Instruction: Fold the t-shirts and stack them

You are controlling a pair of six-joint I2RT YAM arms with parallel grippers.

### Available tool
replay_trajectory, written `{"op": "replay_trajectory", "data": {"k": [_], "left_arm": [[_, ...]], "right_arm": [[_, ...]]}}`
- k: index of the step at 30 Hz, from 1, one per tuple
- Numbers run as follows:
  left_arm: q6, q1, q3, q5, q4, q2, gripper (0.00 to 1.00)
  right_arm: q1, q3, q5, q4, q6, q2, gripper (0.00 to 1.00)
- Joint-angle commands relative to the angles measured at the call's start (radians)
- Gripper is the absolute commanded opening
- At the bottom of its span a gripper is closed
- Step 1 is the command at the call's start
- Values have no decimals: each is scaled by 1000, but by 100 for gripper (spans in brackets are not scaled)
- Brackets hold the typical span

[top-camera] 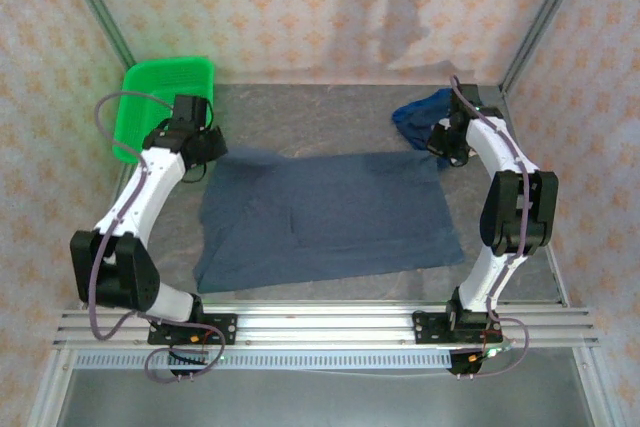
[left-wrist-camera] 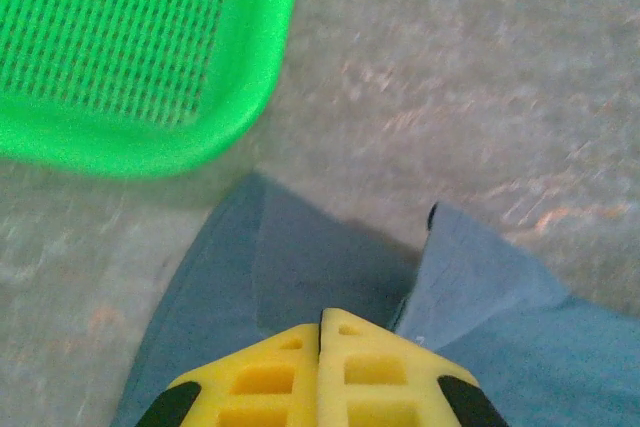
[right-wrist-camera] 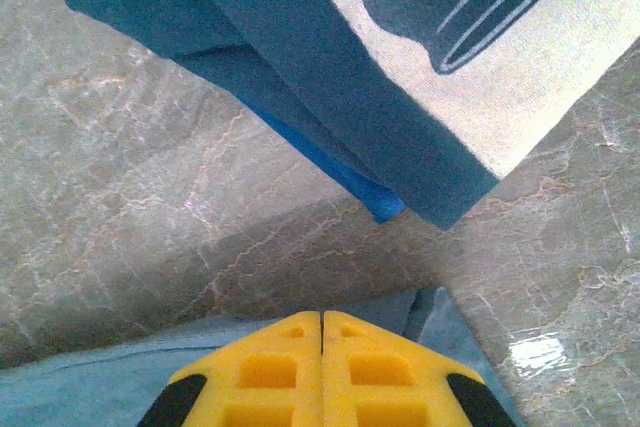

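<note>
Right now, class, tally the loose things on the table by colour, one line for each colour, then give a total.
Slate blue: 1, the slate-blue t-shirt
Royal blue: 1, the printed t-shirt
Green: 1, the mesh basket
Total: 3

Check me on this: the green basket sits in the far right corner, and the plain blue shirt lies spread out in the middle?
Not quite. The top view shows the green basket in the far left corner; the plain blue shirt does lie spread out in the middle.
</note>
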Motion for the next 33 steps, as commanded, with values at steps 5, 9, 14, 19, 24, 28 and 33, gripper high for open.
{"op": "replay_trajectory", "data": {"k": [5, 9, 14, 19, 24, 28, 33], "left_arm": [[-91, 10, -224, -93, -74, -238, 0], [-134, 9, -325, -115, -132, -365, 0], [-225, 9, -455, -127, -185, -473, 0], [-291, 8, -572, -112, -179, -547, 0], [-336, 6, -637, -107, -166, -560, 0], [-368, 0, -676, -116, -157, -538, 0], [-408, -4, -723, -136, -146, -528, 0]], "right_arm": [[-8, -58, 53, 10, -55, -32, 0], [-14, -112, 57, 23, -52, -57, 0], [-18, -213, 46, 53, -18, -88, 0], [-18, -285, 58, 77, 4, -97, 0], [-18, -313, 66, 92, 13, -82, 0], [-17, -329, 63, 95, 27, -65, 0], [-17, -356, 73, 102, 48, -57, 0]]}}
